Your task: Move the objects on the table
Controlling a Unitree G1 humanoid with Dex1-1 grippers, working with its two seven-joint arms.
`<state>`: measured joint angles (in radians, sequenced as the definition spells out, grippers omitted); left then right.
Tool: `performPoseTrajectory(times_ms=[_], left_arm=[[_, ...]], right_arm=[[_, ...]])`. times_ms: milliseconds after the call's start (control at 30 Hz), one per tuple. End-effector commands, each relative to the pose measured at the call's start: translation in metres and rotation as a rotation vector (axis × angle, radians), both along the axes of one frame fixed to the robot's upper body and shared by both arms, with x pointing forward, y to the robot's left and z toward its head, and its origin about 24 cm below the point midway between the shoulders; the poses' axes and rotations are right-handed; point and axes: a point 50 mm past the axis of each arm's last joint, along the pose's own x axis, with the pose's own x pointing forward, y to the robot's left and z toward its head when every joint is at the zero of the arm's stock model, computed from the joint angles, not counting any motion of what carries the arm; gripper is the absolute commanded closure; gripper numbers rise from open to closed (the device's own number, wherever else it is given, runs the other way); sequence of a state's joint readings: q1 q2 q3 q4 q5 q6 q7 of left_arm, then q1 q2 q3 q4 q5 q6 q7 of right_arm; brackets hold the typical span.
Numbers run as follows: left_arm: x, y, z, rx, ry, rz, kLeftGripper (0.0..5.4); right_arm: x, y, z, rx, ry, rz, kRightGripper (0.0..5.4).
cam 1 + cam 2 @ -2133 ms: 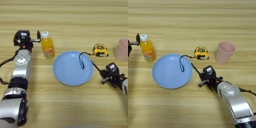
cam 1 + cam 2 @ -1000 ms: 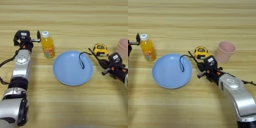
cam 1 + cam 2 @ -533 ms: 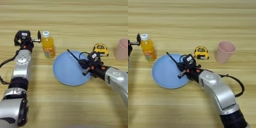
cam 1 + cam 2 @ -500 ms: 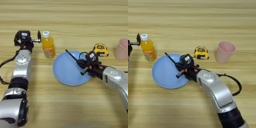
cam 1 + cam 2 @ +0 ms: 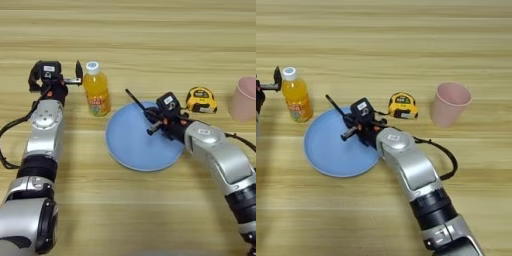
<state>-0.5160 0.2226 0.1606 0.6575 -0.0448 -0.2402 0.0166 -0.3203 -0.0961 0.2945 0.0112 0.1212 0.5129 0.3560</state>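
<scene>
Right claw (image 5: 151,121) on black stick (image 5: 135,99) over blue plate (image 5: 131,147)

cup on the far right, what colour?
Pink, plain with no pattern. The cup shows whole in the right eye view; the left eye view crops it.

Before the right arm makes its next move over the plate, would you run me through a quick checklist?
1. Right gripper over the blue plate: ok.
2. Black stick at the gripper, its far end jutting past the plate's rim: ok.
3. Firmness of grip on the stick: cannot tell.
4. Orange-drink bottle upright, close to the stick's tip: not ok.
5. Tape measure and pink cup off the plate: ok.
6. Left gripper parked beside the bottle: ok.
</scene>
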Motion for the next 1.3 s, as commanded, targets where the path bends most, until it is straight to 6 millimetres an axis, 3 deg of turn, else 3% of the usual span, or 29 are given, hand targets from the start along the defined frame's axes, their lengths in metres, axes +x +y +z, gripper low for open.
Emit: performPoseTrajectory(times_ms=[33, 367, 400, 900, 1067, 1300], left_arm=[[-0.001, 0.000, -0.002, 0.009, 0.014, -0.003, 0.00], [-0.002, 0.000, -0.001, 0.008, 0.013, -0.003, 0.00], [-0.002, 0.000, -0.001, 0.008, 0.013, -0.003, 0.00], [-0.003, -0.002, -0.001, 0.009, 0.013, -0.004, 0.00], [-0.003, -0.002, -0.001, 0.009, 0.013, -0.004, 0.00], [-0.002, -0.003, -0.001, 0.009, 0.013, -0.005, 0.00]], right_arm=[[0.006, 0.004, -0.005, -0.009, 0.001, -0.001, 5.10], [-0.002, 0.015, -0.014, -0.004, 0.029, 0.057, 5.10], [-0.004, 0.016, -0.014, 0.004, 0.030, 0.068, 4.81], [-0.003, 0.012, 0.004, 0.081, -0.027, 0.081, 3.35], [0.002, 0.003, 0.021, 0.055, -0.151, 0.049, 2.67], [0.024, -0.034, 0.054, 0.028, -0.396, -0.142, 1.80]])
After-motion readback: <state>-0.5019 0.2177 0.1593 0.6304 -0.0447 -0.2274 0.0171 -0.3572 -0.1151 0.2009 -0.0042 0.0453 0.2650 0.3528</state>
